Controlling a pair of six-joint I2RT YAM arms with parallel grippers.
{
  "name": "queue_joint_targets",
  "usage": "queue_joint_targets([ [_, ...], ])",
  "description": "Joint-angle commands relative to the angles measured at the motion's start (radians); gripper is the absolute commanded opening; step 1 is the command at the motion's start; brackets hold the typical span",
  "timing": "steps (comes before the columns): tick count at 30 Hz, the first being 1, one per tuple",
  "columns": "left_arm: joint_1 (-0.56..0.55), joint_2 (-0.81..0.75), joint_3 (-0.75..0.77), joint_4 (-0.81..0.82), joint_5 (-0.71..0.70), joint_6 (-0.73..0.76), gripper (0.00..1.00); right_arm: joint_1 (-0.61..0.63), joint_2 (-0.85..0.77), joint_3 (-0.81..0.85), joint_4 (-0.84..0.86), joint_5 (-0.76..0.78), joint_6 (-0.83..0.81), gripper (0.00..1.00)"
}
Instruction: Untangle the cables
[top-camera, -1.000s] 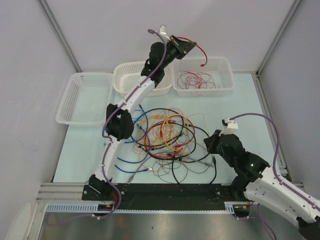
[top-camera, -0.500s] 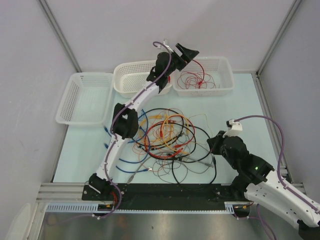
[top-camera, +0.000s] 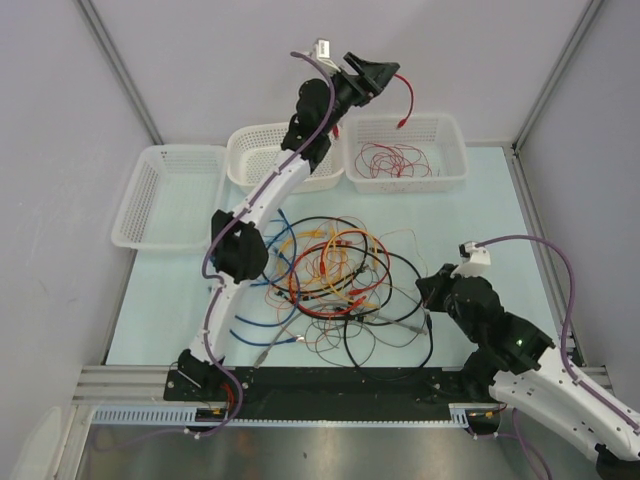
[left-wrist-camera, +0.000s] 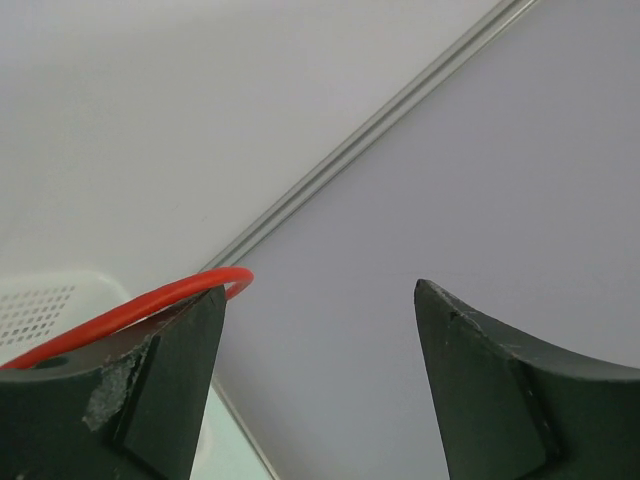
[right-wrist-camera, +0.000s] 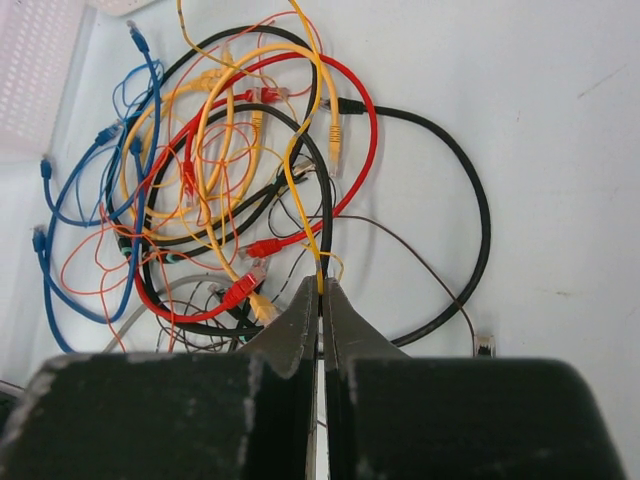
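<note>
Two arms are in view. The right end effector (right-wrist-camera: 320, 290) is the nearer one, at the near right side of the bench (top-camera: 470, 225), with its fingers pressed together. A yellow cable (right-wrist-camera: 300, 190) runs straight into the fingertips, so I judge that it is pinched there, at the right edge of the pile of cables (top-camera: 335, 275). This pile lies in the middle of the bench. It has red, yellow, black, blue and thin orange loops that cross one another many times. The blue cables (right-wrist-camera: 60, 290) are at its left, and a big black cable (right-wrist-camera: 480, 215) loops out to the right.

Farther away, three white baskets stand in a row at the far edge. The far right basket (top-camera: 458, 150) has thin red wires (top-camera: 392, 160) inside. Above it the left end effector (left-wrist-camera: 318, 300) is raised high with its fingers wide apart. A red cable (left-wrist-camera: 150, 300) is only draped over one finger, not clamped, and hangs down toward this basket.

The cables look light, soft and a little slippery, so they should bend and slide rather than resist, but a pull on one may drag the whole pile. I think it is better to take hold close to a plug end, where the cable is thicker, and to lift slowly.
</note>
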Motion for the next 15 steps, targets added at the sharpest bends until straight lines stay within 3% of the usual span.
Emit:
queue_joint_targets([
  [1,-0.016,0.058,0.034,0.07,0.027,-0.063,0.84,0.0,-0.027,0.001,-0.019,0.019,0.025,0.0],
  [5,-0.018,0.165,0.098,0.082,0.043,-0.187,1.0,-0.002,0.005,0.001,-0.003,0.017,0.008,0.0],
  [15,-0.012,0.171,0.068,-0.004,0.026,-0.218,1.0,-0.003,0.071,-0.004,0.087,0.0,-0.018,0.0],
])
